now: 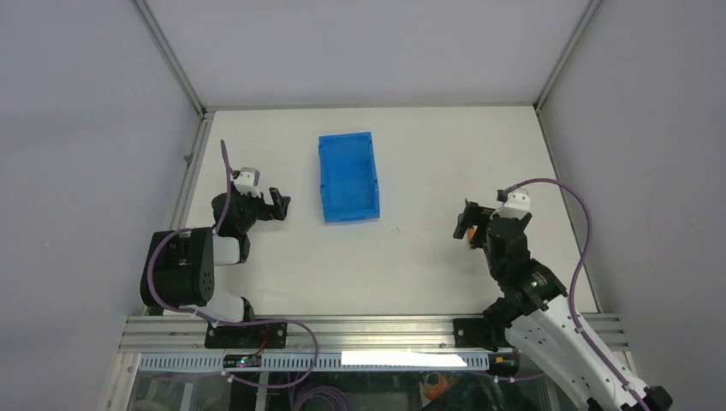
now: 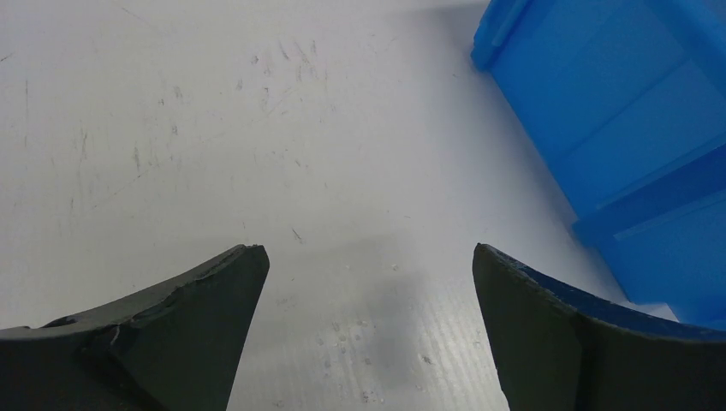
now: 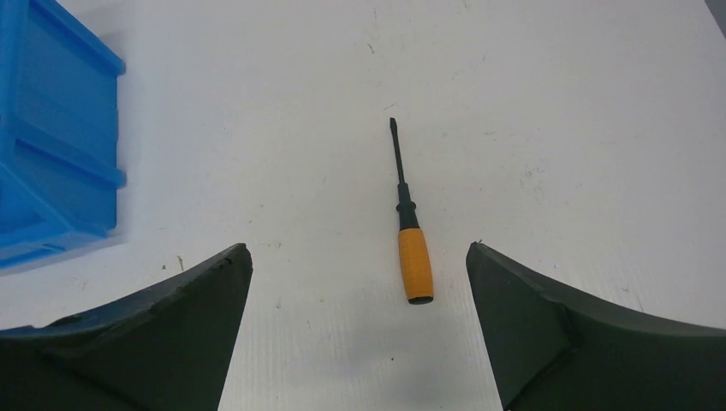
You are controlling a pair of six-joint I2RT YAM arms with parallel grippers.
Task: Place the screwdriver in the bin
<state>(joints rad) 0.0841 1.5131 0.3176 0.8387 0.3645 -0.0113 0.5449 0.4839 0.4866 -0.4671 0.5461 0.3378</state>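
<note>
The screwdriver lies flat on the white table, orange handle toward the camera and thin dark shaft pointing away. My right gripper hovers above it, open wide; the handle's end lies between the fingertips, nearer the right finger, and touches neither. From above, only a sliver of orange shows under that gripper. The blue bin stands left of it at mid-table, with nothing visible inside. My left gripper sits left of the bin, open and holding nothing; the left wrist view shows the bin at its upper right.
Grey walls with metal frame posts enclose the white table at the back and both sides. A purple cable loops off the right arm. Bare tabletop lies between the bin and the right gripper.
</note>
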